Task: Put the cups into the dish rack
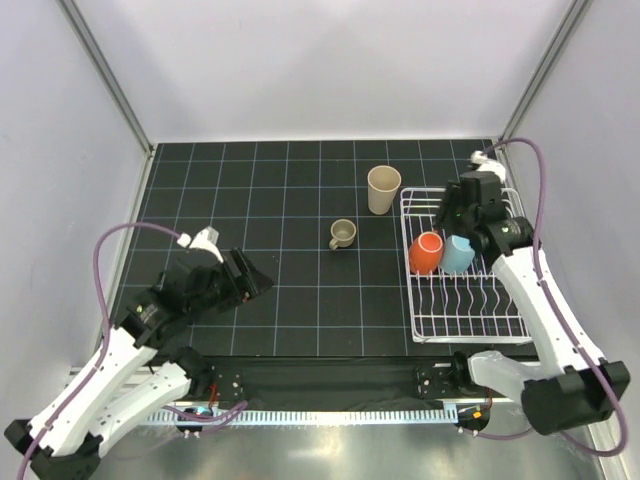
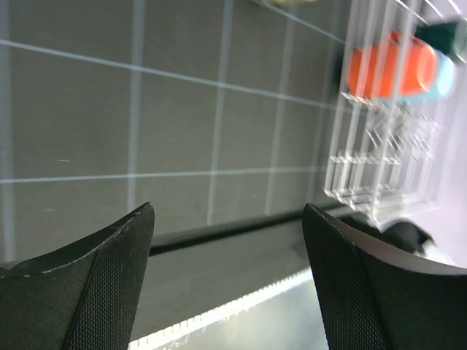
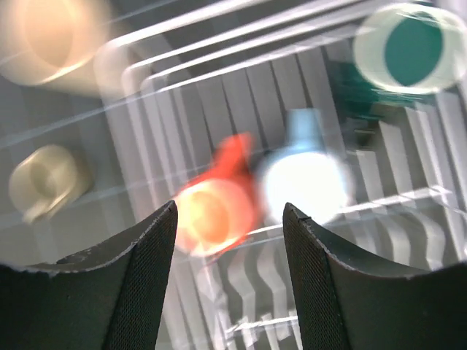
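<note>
Your right gripper fills the bottom of its wrist view, its two black fingers spread with nothing between them. It hangs above the dish rack, a white wire rectangle on the right side of the black gridded mat. Two cups lie in the rack among the prongs: the orange cup and, right against it on its right, the light blue mug. The blurred wrist view also shows you a dark teal mug with a pale rim over the rack's wires, near the blue one. Outside the rack, the tall beige tumbler stands upright just beside its far left corner. The small taupe handled mug sits upright nearer the mat's middle. Your left gripper is likewise parted and empty, well above the mat's near left, well apart from every cup.
</note>
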